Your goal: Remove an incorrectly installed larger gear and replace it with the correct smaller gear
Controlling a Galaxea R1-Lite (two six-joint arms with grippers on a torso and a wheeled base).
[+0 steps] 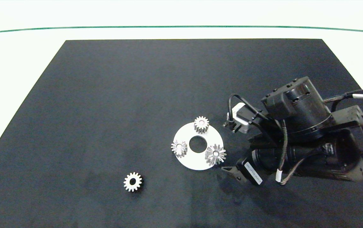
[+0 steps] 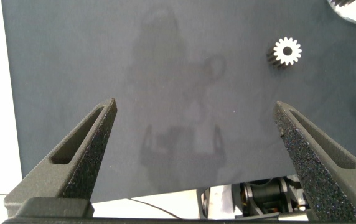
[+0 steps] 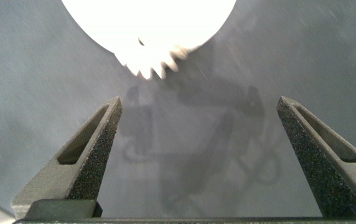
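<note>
A white round plate with a centre hole point(image 1: 186, 131) is seen on the black mat point(image 1: 105, 95) covering the tabletop. Three silver metal gears are seated on it: the larger gear with long pointed teeth point(image 1: 215, 154) at the near right rim, and two small stubby-toothed gears point(image 1: 201, 124) at the far and left rims. The smaller gear with short blunt teeth point(image 1: 132, 181) is found alone on the mat, well apart to the near left of the plate. The right pincer point(image 3: 196, 155) is held wide just beside the larger gear, gripping nothing. The left pincer point(image 2: 196, 155) is spread wide over bare mat, with the smaller gear point(image 2: 286, 51) ahead.
</note>
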